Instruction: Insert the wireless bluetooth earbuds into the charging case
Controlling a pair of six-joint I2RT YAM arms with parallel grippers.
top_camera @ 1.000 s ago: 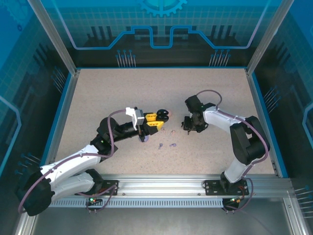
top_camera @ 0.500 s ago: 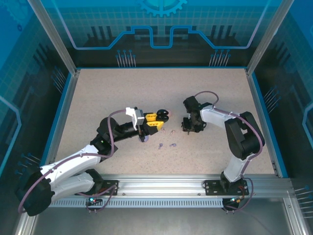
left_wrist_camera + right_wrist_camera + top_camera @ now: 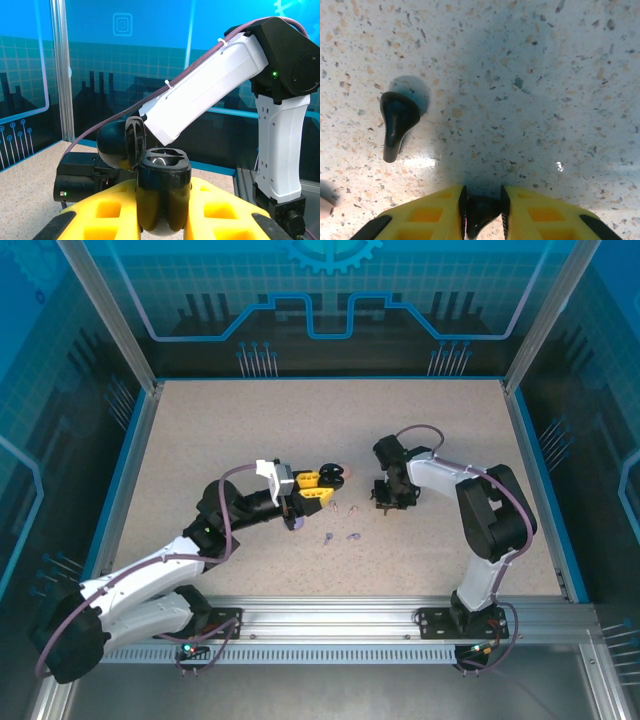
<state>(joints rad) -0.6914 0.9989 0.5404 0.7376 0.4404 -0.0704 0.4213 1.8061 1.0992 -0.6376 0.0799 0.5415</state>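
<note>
Nearest the arm bases, two lilac earbuds (image 3: 327, 538) are lying loose on the speckled table (image 3: 200, 430). Just beyond them the left gripper (image 3: 162, 220) is clamping its yellow fingers on the open black charging case (image 3: 162, 180), holding it upright with its lid (image 3: 132, 142) tipped back. To its right, the right gripper (image 3: 481, 200) is pinching one black earbud (image 3: 479, 215) between its jaws at table level, while a second black earbud (image 3: 397, 122) is lying free just ahead of it. The pickup probably calls for a straight lift without twisting the tiny piece. The carry to the case's well should go gently, stem lined up with the socket, with the left arm keeping the case steady. Release is best left until the bud is seated. No brand, label or lettering is showing clearly enough to read.
</note>
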